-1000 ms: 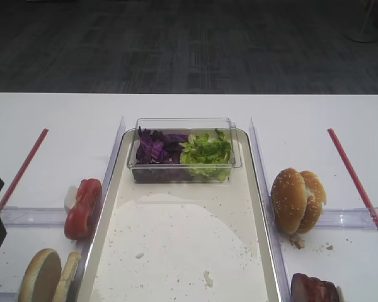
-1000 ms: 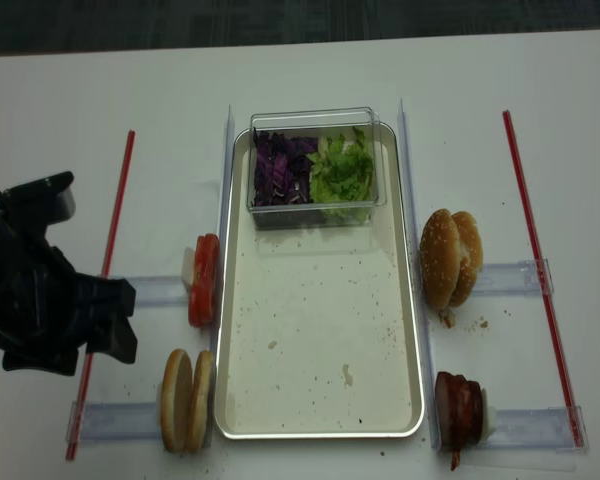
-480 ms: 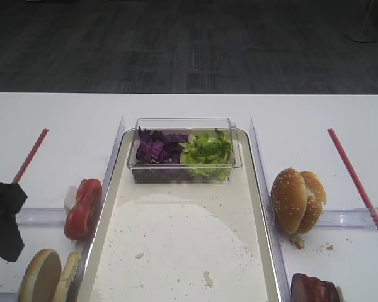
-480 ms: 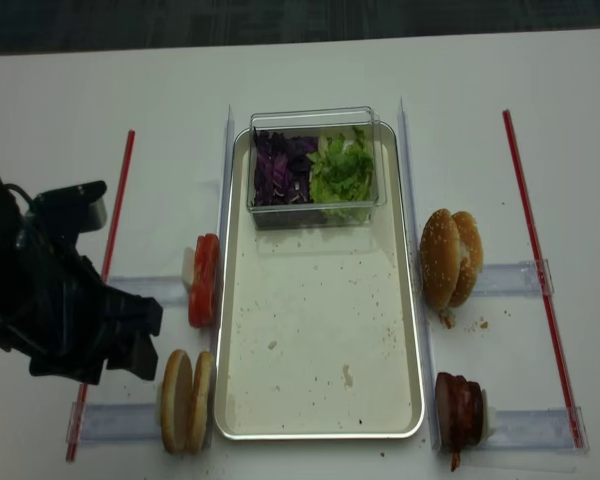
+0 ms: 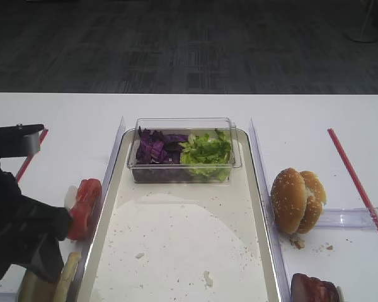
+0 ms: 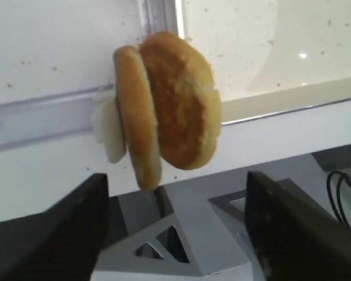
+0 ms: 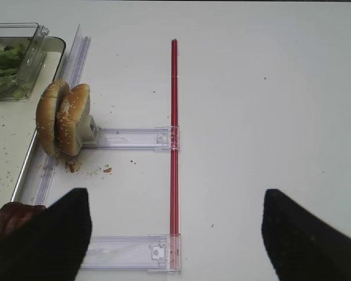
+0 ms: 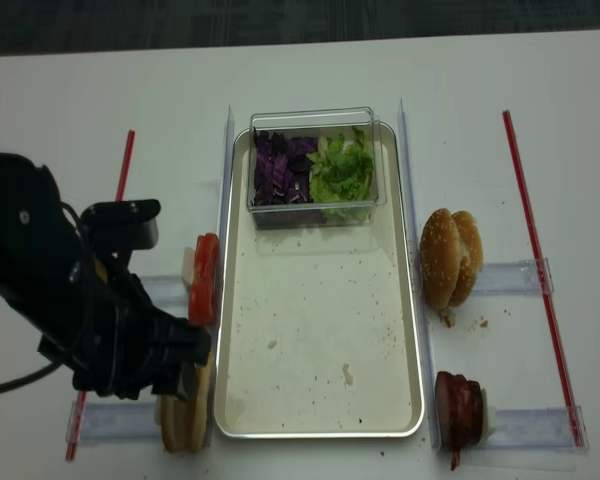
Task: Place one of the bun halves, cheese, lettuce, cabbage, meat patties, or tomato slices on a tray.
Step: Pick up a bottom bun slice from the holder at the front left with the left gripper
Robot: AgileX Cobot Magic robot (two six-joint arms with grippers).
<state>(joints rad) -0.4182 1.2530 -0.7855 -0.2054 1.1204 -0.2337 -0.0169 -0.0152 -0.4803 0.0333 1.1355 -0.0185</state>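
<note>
The bun halves point(image 6: 164, 108) stand on edge as a pair at the tray's near left corner, just outside its rim, leaning against a white block on a clear plastic rail point(image 6: 44, 120). The left gripper point(image 6: 175, 231) hangs directly over them with its two dark fingers point(image 6: 292, 222) spread wide apart, one on each side of the pair, touching neither and holding nothing. From above, the black left arm point(image 8: 70, 300) covers the upper part of the buns, leaving their lower half showing.

Just beyond the arm, the tomato slices point(image 8: 203, 280) stand in a row beside the tray's left rim. The tray point(image 8: 320, 330) itself lies in the middle, its speckled bottom bare except for a clear tub point(image 8: 315, 165) at the far end holding purple cabbage point(image 8: 280, 170) on the left and green lettuce point(image 8: 343, 172) on the right.

On the right side, a sesame bun point(image 8: 450, 258) stands on edge by the rim, with the meat patties point(image 8: 460, 408) nearer the front. The right gripper point(image 7: 175, 234) is open too, its fingers well apart over a red strip point(image 7: 174, 146).
</note>
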